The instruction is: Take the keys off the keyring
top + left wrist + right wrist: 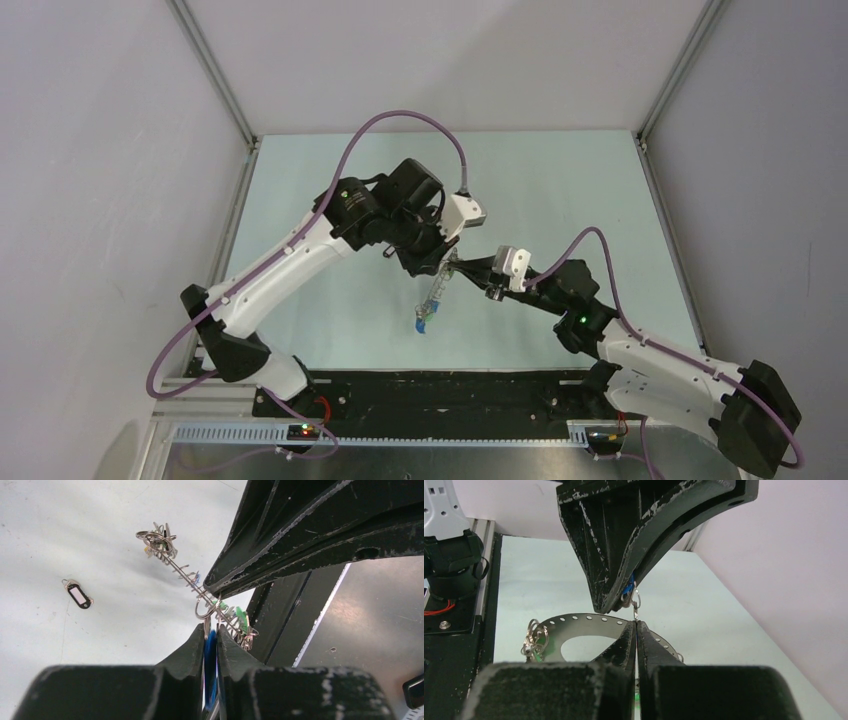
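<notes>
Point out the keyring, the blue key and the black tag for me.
keyring (574, 625), right wrist view, on its perforated band.
blue key (210, 660), left wrist view, on its blue head.
black tag (79, 596), left wrist view, on its white label.

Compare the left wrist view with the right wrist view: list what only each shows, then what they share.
Left wrist only: the black tag lying on the table, apart from the keyring, which shows edge-on. Right wrist only: the keyring's flat perforated face and an arm's base with red wires. Both: the keyring, its small rings and a blue key pinched in the left jaws.
</notes>
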